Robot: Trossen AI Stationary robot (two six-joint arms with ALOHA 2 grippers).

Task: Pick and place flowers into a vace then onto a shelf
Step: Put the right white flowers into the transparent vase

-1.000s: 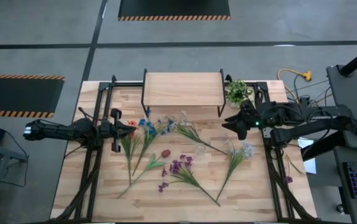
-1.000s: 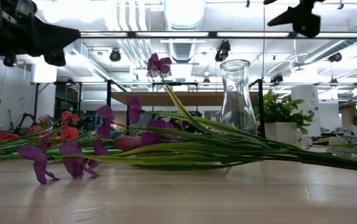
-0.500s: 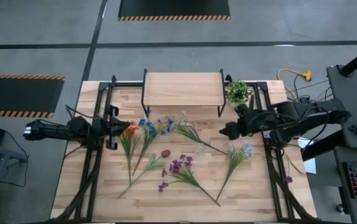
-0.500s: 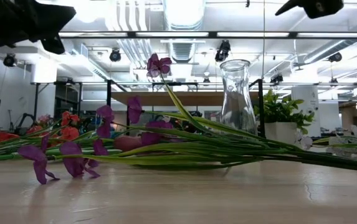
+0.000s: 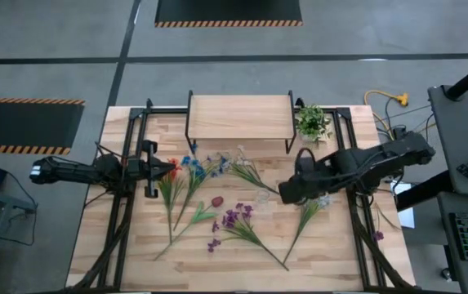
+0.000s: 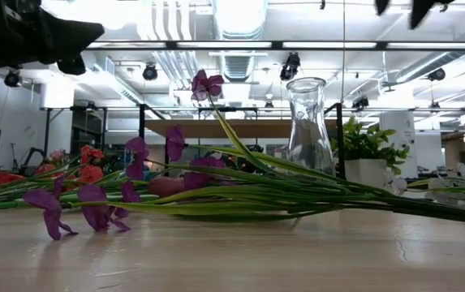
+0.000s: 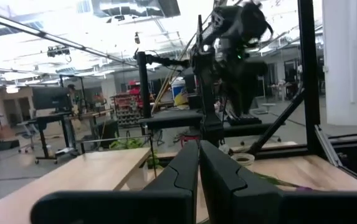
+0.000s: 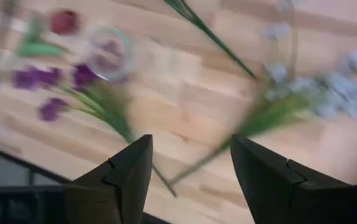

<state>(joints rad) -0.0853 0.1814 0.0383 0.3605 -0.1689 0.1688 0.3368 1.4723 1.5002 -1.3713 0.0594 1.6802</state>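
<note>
Low view, nearest item: purple-blossomed flowers (image 6: 94, 207) lying flat on the tabletop (image 6: 232, 259), stems running across the foreground. None lifted.

Next back: vace (image 6: 309, 126), clear glass, upright, holding no stems; it stands mid-table, seen from above as a faint ring (image 5: 263, 196) among the scattered stems. Status: unfilled.

Around it, high view: further flowers, orange and blue to the left (image 5: 186, 167), white-blue spray to the right (image 5: 314, 200), all loose on the boards.

Right gripper (image 5: 287, 193): hovering above the table just right of the vace, fingers spread apart, nothing between them; the wrist view looks down on stems and glass.

Left gripper (image 5: 153, 169): at the left edge near the orange blossoms, fingers pressed together, holding nothing.

Farthest: shelf (image 5: 239, 117), at the table's back edge, bare. Potted plant (image 5: 310, 121) beside it.

Judgement: task at its start; every flower still to be vased, vace still to be shelved.
</note>
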